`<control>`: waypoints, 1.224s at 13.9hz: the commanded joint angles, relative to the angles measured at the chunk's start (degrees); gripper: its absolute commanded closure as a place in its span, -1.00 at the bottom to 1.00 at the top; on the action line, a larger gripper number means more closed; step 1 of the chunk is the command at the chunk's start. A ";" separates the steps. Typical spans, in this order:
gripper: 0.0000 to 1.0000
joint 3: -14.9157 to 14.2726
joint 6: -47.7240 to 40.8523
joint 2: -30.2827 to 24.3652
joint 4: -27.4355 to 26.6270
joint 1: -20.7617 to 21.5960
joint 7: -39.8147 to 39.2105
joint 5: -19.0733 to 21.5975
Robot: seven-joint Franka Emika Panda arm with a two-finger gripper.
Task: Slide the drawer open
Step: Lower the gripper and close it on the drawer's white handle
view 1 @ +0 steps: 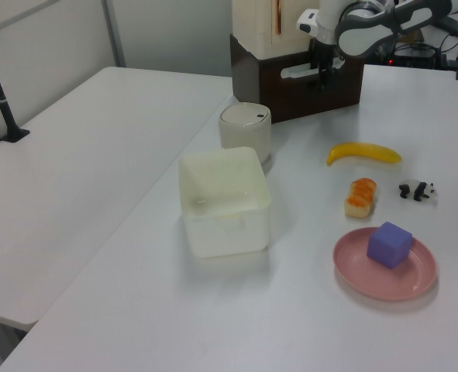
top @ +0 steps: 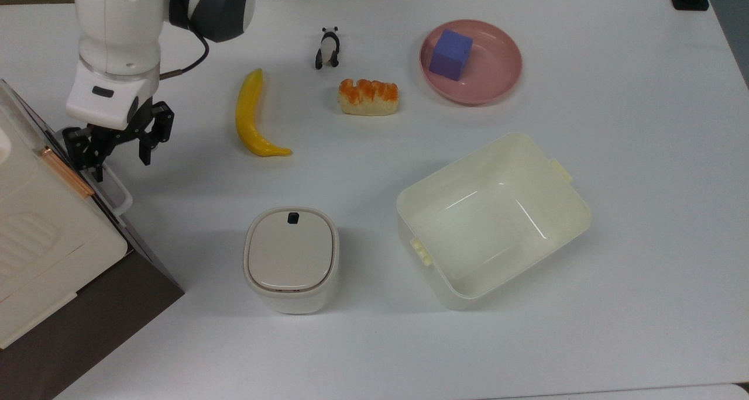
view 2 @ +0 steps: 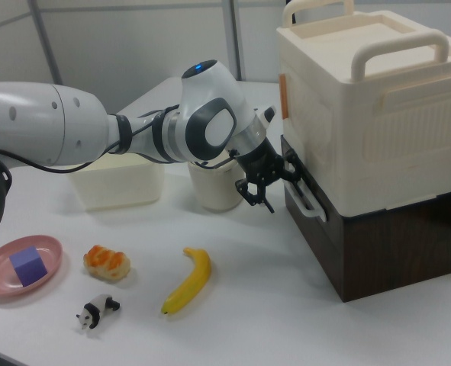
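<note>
The drawer (view 2: 378, 248), dark brown-fronted, sits closed at the base of a cream stacked case (view 2: 370, 99) at the top view's left edge of the white table (top: 643, 242). Its white loop handle (top: 114, 183) sticks out toward the table. The gripper (top: 117, 154) hangs at the handle's upper end with its fingers spread; one black finger (view 2: 292, 171) seems to reach behind the loop, though contact is unclear. Near it lies a yellow banana (top: 251, 116). Farther out are a lidded beige bin (top: 291, 259), an empty cream tub (top: 491, 219), a toy panda (top: 329, 47), a bread piece (top: 368, 97), and a pink plate (top: 497, 78) holding a purple cube (top: 450, 54).
</note>
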 commanded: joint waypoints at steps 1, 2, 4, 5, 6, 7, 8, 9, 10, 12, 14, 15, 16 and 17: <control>-0.40 0.14 0.70 0.45 2.08 -0.24 -0.66 -0.86; -0.40 0.14 0.62 0.45 2.77 -0.24 -0.66 -0.86; -0.40 0.14 0.61 0.01 3.40 -0.15 -0.66 -0.95; -0.28 0.14 0.62 0.01 3.31 -0.15 -0.66 -1.47; -0.14 0.14 0.62 -0.08 2.96 -0.06 -0.49 -3.74; -0.14 0.14 0.62 -0.08 2.96 -0.06 -0.05 -5.24; -0.14 0.14 0.62 -0.08 2.96 -0.06 0.30 -5.34; -0.14 0.14 0.62 -0.26 2.96 0.11 0.56 -5.34; -0.14 0.14 0.53 -0.26 2.78 0.29 0.83 -5.43; -0.14 0.23 0.61 -0.26 2.52 0.29 1.44 -5.52; -0.03 0.23 0.62 -0.43 1.82 0.29 1.62 -5.95; 0.13 0.23 0.62 -0.43 1.73 0.29 1.62 -6.13; 0.25 0.23 0.62 -0.43 1.46 0.29 1.62 -6.31; 0.48 0.23 0.62 -0.43 1.03 0.29 1.62 -6.31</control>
